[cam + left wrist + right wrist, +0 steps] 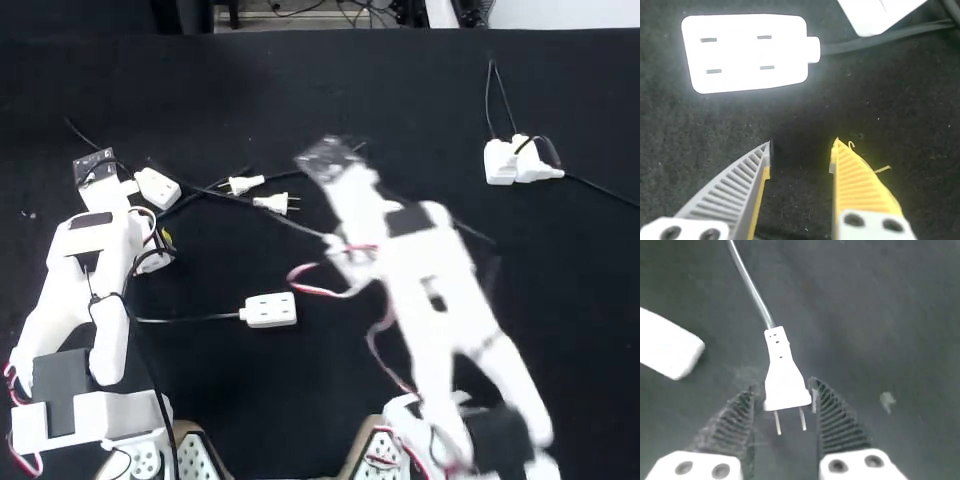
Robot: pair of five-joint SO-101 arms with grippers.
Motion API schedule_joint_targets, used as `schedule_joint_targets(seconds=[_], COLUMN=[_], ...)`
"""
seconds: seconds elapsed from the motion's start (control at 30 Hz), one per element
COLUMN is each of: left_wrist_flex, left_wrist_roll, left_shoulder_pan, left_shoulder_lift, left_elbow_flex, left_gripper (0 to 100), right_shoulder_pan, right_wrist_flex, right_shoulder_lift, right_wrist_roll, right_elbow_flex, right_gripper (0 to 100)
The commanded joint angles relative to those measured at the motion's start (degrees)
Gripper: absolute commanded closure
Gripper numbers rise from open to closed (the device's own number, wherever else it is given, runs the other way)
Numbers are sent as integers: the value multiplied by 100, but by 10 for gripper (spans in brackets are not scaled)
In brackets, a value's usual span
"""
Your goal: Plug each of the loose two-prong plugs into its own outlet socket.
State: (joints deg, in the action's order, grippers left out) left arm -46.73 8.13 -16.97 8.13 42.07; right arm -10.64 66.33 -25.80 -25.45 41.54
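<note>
Between the jaws of the right gripper [781, 389] lies a two-prong plug [784, 375], apparently pinched.

Glare bleaches the outlet socket [745, 52] white against the dark table [900, 115].

White left arm [85, 270] and right arm [430, 290], each with black motor blocks.
A thin black cable runs along the left arm; red and white wires loop off the right arm. The left gripper [800, 150] has one ribbed grey finger [740, 185] and one yellow finger [857, 180]; the right gripper [782, 392] has ribbed black fingers [837, 420], all on white bases with screw holes.
</note>
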Motion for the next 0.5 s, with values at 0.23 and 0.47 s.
schedule_joint_targets(seconds=[0.23, 0.47], left_wrist_flex=[53, 18], left_wrist_roll=[9, 9], left_shoulder_pan=[-40, -40], left_shoulder_lift=[237, 229], left_elbow_flex=[-31, -31], left_gripper=[802, 802], right_shoulder_pan=[1486, 1618], right_wrist_flex=[-369, -193], right_shoulder_lift=[-1490, -1534], right_wrist_roll=[-1521, -2426], right_elbow_flex=[2114, 1780], right_gripper=[848, 861])
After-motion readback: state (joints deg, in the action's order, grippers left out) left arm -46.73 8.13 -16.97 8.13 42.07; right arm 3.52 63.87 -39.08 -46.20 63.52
